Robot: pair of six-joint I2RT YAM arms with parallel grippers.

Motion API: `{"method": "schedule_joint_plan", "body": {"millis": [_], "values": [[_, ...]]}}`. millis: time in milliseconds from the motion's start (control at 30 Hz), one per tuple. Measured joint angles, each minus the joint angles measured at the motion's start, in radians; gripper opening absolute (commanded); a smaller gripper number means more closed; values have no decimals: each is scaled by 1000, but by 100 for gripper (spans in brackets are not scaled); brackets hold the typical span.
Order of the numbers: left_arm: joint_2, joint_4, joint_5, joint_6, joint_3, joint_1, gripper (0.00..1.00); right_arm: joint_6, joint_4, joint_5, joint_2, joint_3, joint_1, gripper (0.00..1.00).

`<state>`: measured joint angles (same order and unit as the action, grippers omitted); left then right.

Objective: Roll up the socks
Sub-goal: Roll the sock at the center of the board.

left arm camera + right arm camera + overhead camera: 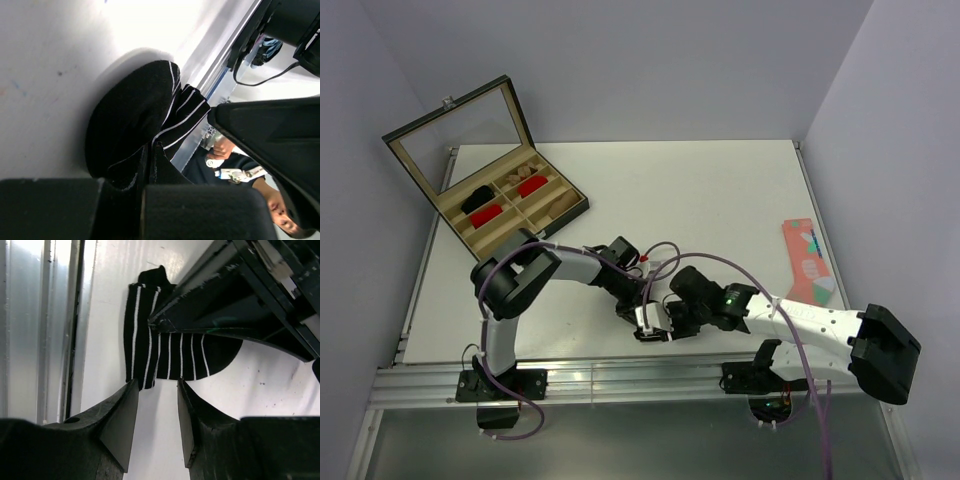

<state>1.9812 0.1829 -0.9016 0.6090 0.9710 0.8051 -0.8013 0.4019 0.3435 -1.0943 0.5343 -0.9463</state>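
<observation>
At the table's (pixel 107 305) near edge, our left gripper (pixel 145 182) clamps tight on the striped sock (pixel 180 360), pinning a bunched fold so the fabric cannot slip or spring flat. Our right gripper (pixel 156 385) hovers just short of the sock's free striped end, jaws parted and empty. We judge it is lined up to take that end and start the roll.

Lab: white table (pixel 700 200), bare walls (pixel 640 60)
</observation>
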Motion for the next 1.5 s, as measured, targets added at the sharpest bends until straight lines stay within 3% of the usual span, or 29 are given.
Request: {"method": "schedule_joint_plan", "body": {"millis": [467,1233,1500], "values": [[29,39,-47,2,11,-12,0,27,-26,-56,-10,-3,-137,42],[47,11,-80,39,6,-20,0,50,-80,-99,-116,-3,-197,40],[24,-146,-97,97,-72,-23,6,61,-95,-122,-142,4,-202,26]]}}
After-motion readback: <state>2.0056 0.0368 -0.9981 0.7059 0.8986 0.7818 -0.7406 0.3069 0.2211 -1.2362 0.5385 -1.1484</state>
